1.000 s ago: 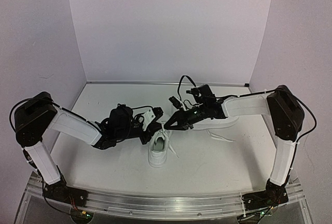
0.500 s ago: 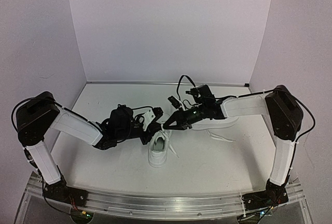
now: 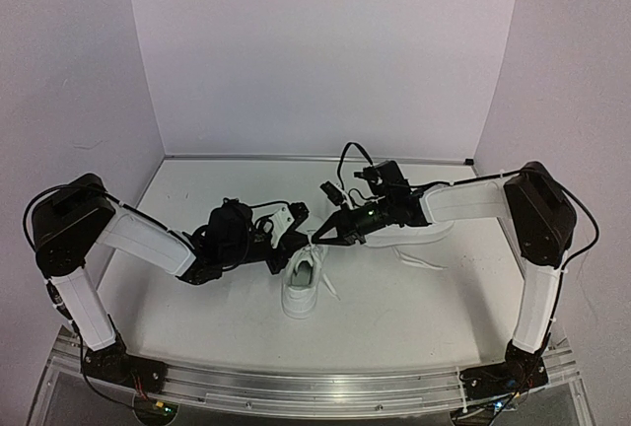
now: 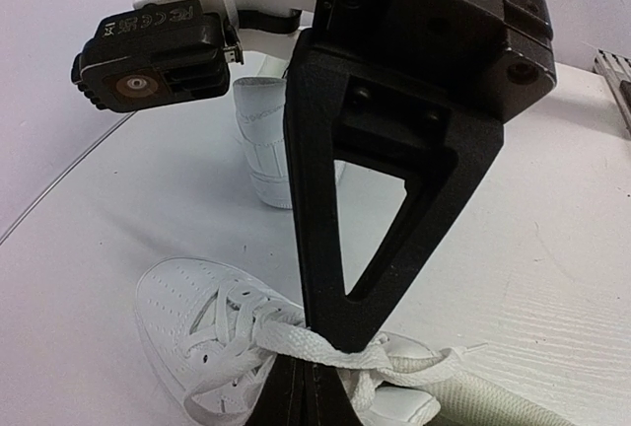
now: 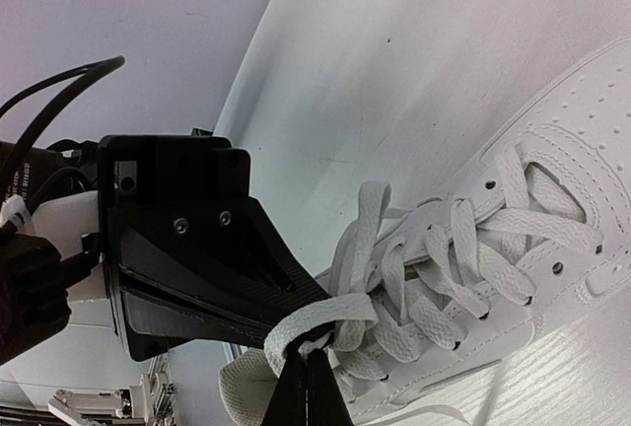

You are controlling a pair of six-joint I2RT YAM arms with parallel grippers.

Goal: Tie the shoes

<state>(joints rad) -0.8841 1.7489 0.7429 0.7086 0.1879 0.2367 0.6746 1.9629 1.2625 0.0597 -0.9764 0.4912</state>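
Note:
One white shoe lies at the table's middle, toe toward the arms, its laces loose. The second shoe lies behind the right arm, mostly hidden. Both grippers meet tip to tip over the near shoe's tongue. My left gripper is shut, and a flat lace strand crosses its tips. My right gripper is shut on a loop of that lace. In the top view the left gripper and the right gripper almost touch.
Loose lace ends of the second shoe trail on the table to the right. White walls close in the back and both sides. The second shoe's heel stands just beyond the right gripper in the left wrist view.
My right gripper's jaws have closed on the lace loop. Both arms have stayed almost where they were, and the shoe has not moved.

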